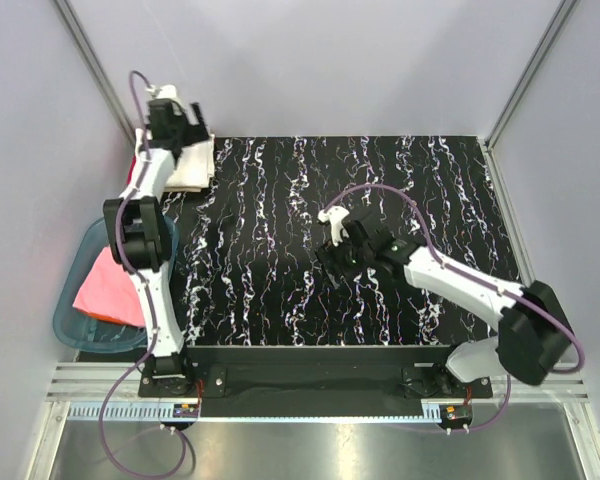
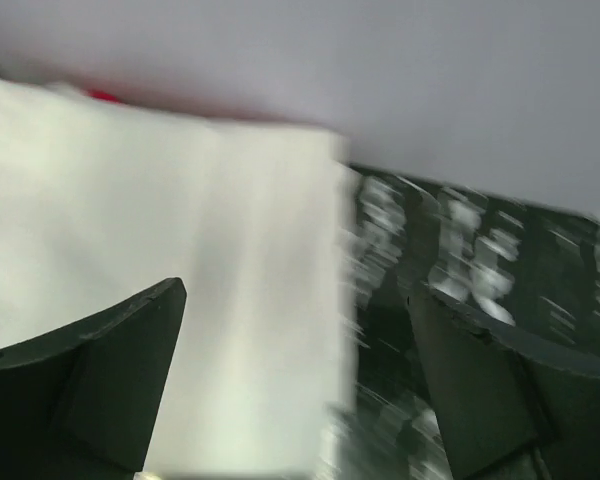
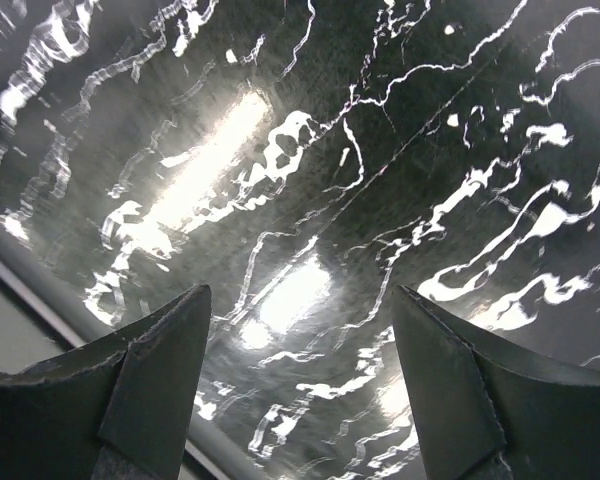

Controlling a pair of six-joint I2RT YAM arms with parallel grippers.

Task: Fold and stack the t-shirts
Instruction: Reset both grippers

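From above we see a table covered by a black mat [image 1: 280, 240] streaked with white, with two white arms bolted at its near edge. The left arm [image 1: 150, 190] reaches to the far left corner of the mat, where a folded white t-shirt [image 1: 193, 165] lies flat. A thin edge of a red t-shirt [image 1: 138, 160] shows from beneath it on the left side. In the blurred left wrist view, the left fingers [image 2: 90, 370] are spread wide above the white t-shirt's right edge and grip nothing; one hangs over the white cloth and the other over the mat just beside it. A pink t-shirt [image 1: 105, 290] lies loose in a translucent teal tub [image 1: 70, 330] on the table's left side, near the left arm's base. The right arm [image 1: 450, 280] stretches toward the middle of the mat, well apart from all three shirts. The right fingers [image 3: 150, 390] are also spread, with only bare mat showing between them
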